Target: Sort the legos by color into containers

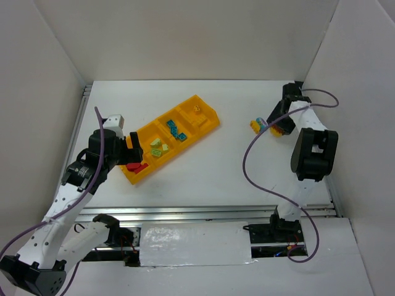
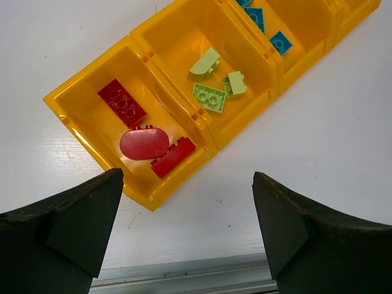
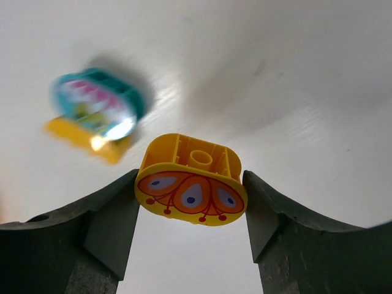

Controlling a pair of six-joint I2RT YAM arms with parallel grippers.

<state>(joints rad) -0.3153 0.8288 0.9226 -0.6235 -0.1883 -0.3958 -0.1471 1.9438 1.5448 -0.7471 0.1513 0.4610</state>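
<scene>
Top external, left side: my left gripper point(image 1: 131, 154) hung over the near-left end of the tray point(image 1: 208, 120), jaws spread wide and holding nothing.
End compartment: three red legos point(image 2: 144, 142) lay together (one of them round-topped).
Next compartment: three yellow-green legos point(image 2: 208, 97).
Third compartment: teal-blue legos point(image 2: 280, 42), partly cut off by the frame edge.
Far compartment: one orange-yellow lego point(image 1: 197, 110).
Right of the tray: my right gripper point(image 3: 191, 191) stood well apart from it, jaws part-closed against both sides of a printed orange-yellow lego point(image 3: 190, 160).
Beside that: a blurred teal-and-yellow piece point(image 3: 95, 113) on the table point(image 3: 294, 73).
</scene>
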